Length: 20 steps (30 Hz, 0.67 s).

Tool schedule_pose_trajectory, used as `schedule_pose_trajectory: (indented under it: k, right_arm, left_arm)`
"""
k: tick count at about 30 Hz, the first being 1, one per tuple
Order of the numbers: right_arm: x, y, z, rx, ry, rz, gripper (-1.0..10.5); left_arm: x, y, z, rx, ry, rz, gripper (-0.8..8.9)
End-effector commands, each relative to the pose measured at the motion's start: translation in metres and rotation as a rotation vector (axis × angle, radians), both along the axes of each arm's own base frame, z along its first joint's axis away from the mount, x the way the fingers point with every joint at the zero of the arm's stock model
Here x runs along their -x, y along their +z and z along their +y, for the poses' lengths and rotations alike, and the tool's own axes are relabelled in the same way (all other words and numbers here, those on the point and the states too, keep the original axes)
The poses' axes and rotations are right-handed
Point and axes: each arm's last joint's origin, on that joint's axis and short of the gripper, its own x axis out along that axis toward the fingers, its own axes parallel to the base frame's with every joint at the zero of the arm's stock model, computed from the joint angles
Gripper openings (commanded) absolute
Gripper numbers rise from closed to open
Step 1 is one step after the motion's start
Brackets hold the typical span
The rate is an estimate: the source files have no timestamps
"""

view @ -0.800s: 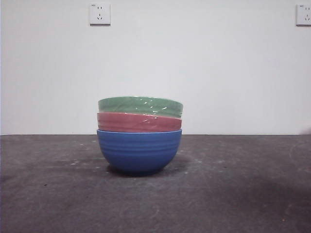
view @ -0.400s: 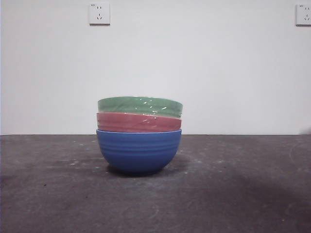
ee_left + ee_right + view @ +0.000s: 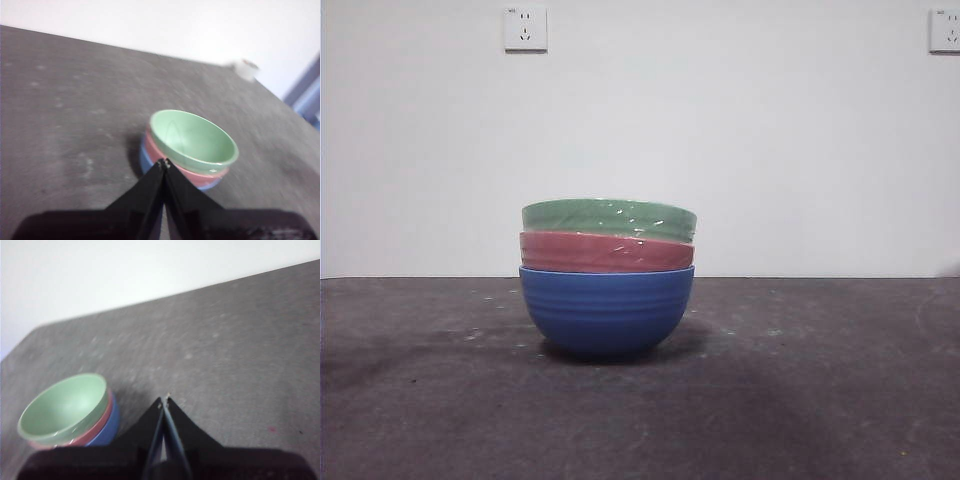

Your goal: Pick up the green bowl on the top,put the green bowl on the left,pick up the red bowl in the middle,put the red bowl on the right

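Observation:
Three bowls stand stacked in the middle of the table. The green bowl (image 3: pixel 609 218) is on top, nested in the red bowl (image 3: pixel 607 251), which sits in a blue bowl (image 3: pixel 607 310). The stack also shows in the left wrist view, green bowl (image 3: pixel 192 140) over red bowl (image 3: pixel 195 176), and in the right wrist view, green bowl (image 3: pixel 62 408) over red bowl (image 3: pixel 97 426). My left gripper (image 3: pixel 164 162) is shut and empty, hanging above the table close to the stack. My right gripper (image 3: pixel 164 399) is shut and empty, off to the stack's side. Neither gripper shows in the front view.
The dark grey table (image 3: pixel 820 400) stretches to both sides of the stack. A white wall with two sockets (image 3: pixel 525 28) stands behind it. A small pale object (image 3: pixel 246 68) lies near the table's far edge in the left wrist view.

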Motion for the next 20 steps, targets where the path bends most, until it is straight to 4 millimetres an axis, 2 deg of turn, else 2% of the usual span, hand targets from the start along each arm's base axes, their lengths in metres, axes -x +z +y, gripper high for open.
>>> schedule_pose_trajectory:
  k: [1, 7, 14, 15, 17, 18, 20]
  right_arm:
    - [-0.011, 0.014, 0.004, 0.113, 0.096, 0.018, 0.0]
    - [-0.036, 0.028, 0.011, 0.206, 0.261, 0.127, 0.0]
    - [-0.052, 0.021, 0.014, 0.216, 0.283, 0.199, 0.2]
    - [-0.054, 0.020, 0.014, 0.217, 0.282, 0.207, 1.1]
    - [-0.054, 0.020, 0.014, 0.217, 0.281, 0.207, 2.9]
    - [-0.054, 0.020, 0.014, 0.217, 0.281, 0.206, 2.9]
    - [-0.054, 0.020, 0.014, 0.213, 0.279, 0.208, 2.9]
  left_arm:
    - [-0.013, 0.014, -0.002, -0.078, -0.091, 0.005, -0.06]
    - [-0.040, 0.041, -0.007, -0.143, -0.220, 0.091, -0.05]
    - [-0.057, 0.051, -0.015, -0.127, -0.347, 0.137, 0.03]
    - [-0.057, 0.050, -0.017, -0.135, -0.357, 0.134, 0.58]
    - [-0.057, 0.050, -0.021, -0.148, -0.366, 0.132, 2.79]
    - [-0.057, 0.050, -0.023, -0.157, -0.366, 0.135, 3.40]
    - [-0.059, 0.048, -0.030, -0.160, -0.387, 0.146, 3.47]
